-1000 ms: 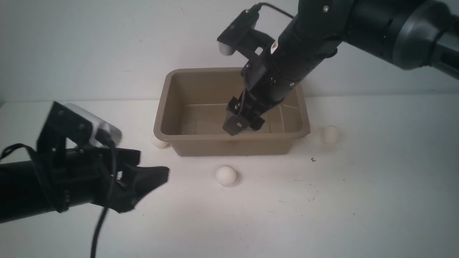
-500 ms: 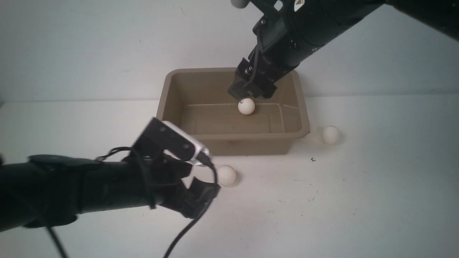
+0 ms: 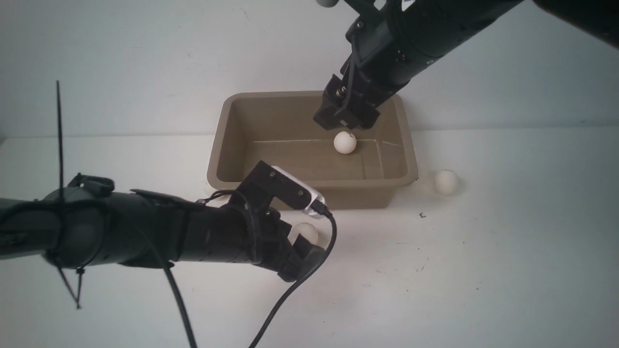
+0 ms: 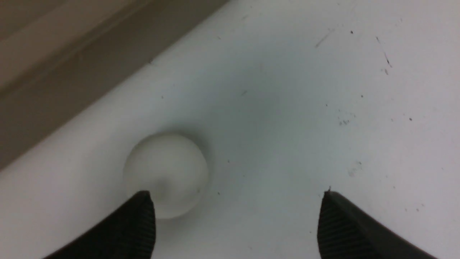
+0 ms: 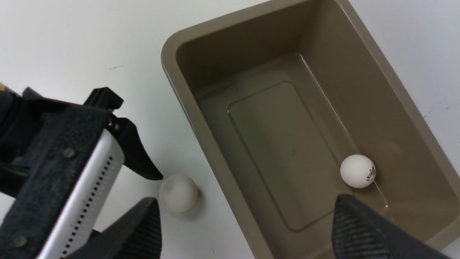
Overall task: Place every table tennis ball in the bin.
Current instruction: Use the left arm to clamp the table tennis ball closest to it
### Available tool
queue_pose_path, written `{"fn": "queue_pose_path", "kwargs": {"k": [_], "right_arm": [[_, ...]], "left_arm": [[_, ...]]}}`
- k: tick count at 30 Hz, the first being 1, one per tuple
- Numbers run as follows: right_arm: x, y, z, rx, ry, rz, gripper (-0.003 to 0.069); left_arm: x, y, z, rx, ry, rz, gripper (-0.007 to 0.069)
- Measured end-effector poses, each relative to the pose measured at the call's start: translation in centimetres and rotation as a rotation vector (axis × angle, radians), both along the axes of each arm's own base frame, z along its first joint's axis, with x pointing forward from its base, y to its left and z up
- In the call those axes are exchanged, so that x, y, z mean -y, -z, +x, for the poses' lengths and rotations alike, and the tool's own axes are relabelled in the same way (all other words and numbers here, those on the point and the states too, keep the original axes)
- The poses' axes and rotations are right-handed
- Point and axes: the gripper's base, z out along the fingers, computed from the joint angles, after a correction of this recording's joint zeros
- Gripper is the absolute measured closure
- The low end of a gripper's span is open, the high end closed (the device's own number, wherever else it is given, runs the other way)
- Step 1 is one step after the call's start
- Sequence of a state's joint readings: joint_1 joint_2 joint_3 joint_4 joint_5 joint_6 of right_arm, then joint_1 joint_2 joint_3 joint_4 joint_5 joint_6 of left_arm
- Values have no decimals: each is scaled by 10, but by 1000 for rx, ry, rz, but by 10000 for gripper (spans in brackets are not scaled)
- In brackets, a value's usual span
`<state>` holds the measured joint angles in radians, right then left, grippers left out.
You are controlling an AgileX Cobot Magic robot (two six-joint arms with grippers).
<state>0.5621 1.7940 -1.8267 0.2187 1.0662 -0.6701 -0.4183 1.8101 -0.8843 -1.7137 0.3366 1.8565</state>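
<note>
The taupe bin (image 3: 218,145) stands at the back middle of the table. One table tennis ball (image 3: 345,142) lies inside it near the far wall, loose, shown with a dark mark (image 5: 357,171). My right gripper (image 3: 344,123) hangs open and empty high above that ball. A second ball (image 3: 306,232) rests on the table in front of the bin. My left gripper (image 3: 304,247) is low over it and open; the ball (image 4: 166,172) sits just ahead of one fingertip (image 4: 142,216), off-centre in the gap. A third ball (image 3: 445,182) lies right of the bin.
The bin's front wall (image 4: 54,72) runs close beside the left gripper (image 4: 236,201). The left arm's black cable (image 3: 285,299) trails over the near table. White table surface (image 3: 483,266) with small dark specks stretches out right of the left gripper.
The right gripper rose out of the bin, leaving a ball inside that rolled slightly right. The left arm swung right and forward until its open jaws reached the ball in front of the bin.
</note>
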Motion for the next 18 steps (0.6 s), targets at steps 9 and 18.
{"fn": "queue_pose_path", "kwargs": {"k": [9, 18], "right_arm": [[0, 0, 0, 3, -3, -4, 80], [0, 0, 0, 13, -17, -13, 80]], "left_arm": [[10, 17, 22, -16, -2, 8, 80], [12, 28, 28, -35, -2, 16, 157]]}}
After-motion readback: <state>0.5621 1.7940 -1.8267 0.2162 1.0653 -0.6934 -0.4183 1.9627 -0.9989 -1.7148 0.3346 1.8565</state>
